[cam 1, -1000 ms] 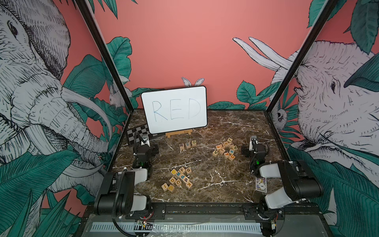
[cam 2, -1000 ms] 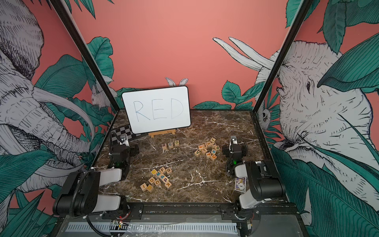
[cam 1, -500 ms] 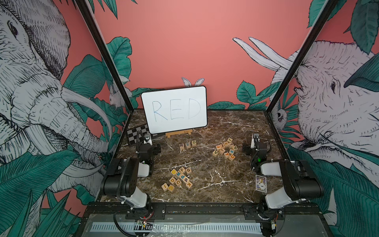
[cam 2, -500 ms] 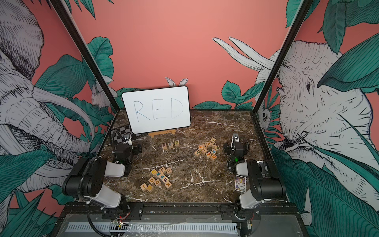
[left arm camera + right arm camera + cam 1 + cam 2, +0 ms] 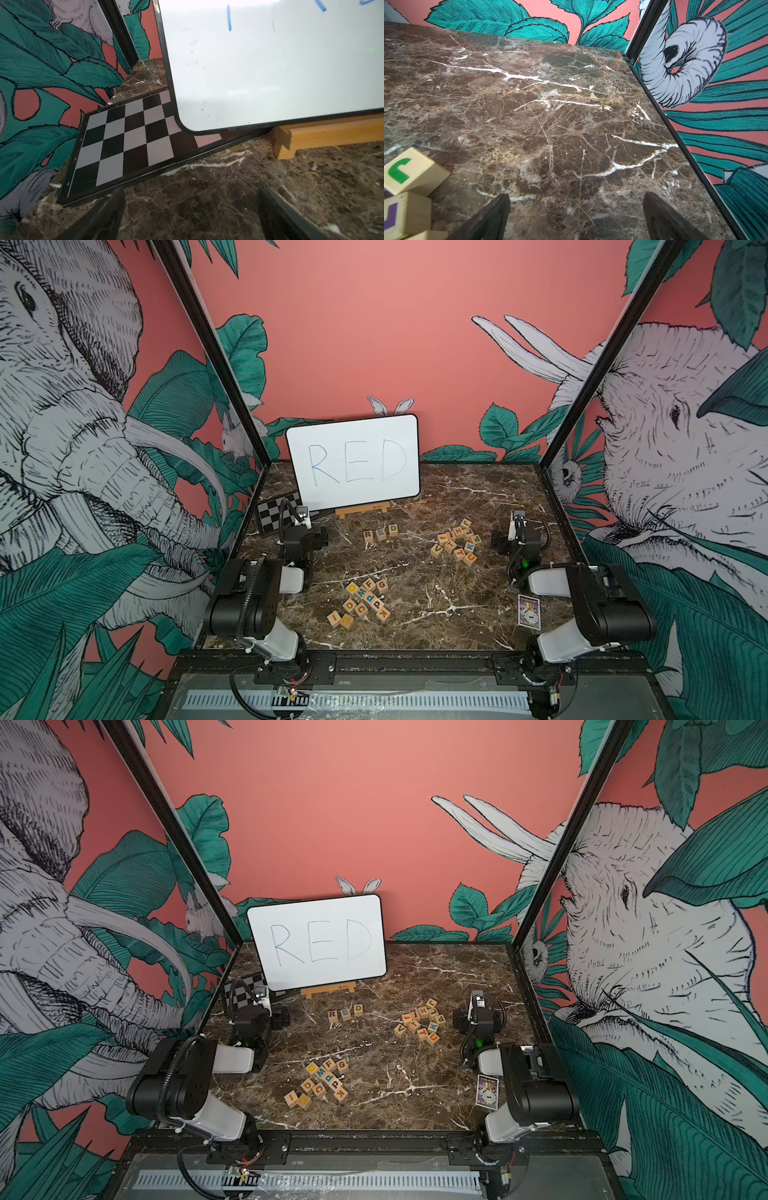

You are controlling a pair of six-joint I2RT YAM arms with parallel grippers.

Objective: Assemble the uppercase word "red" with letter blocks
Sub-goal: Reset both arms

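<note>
Just past the front rail (image 5: 415,659), a playing card (image 5: 529,611) lies flat on the marble table (image 5: 436,572), over on the right side. A little further in, left of centre, sits a loose heap of letter blocks (image 5: 361,593), with F, G, C and K among the faces turned up.

Beyond mid-table on the right is a second heap (image 5: 449,546), its cubes lying at all angles. The right wrist view catches its edge, including a cube with a green letter (image 5: 411,172). The right gripper (image 5: 576,195) hovers low just beside this heap, fingers spread wide with only bare marble between them. Opposite it, near the table's left edge, the left gripper (image 5: 191,190) is likewise spread wide and holds nothing. It faces a chessboard (image 5: 124,141) lying flat.

Between the two grippers and well apart from both, the word RED (image 5: 380,534) is laid out. The R cube (image 5: 368,536), E cube (image 5: 380,534) and D cube (image 5: 392,529) sit in a slightly slanted row. They look to be touching, though the cubes are too small to be sure.

Just behind the row, a wooden stand (image 5: 362,510) props up a whiteboard (image 5: 355,464) with RED handwritten in blue. Its lower left corner overhangs the chessboard.
</note>
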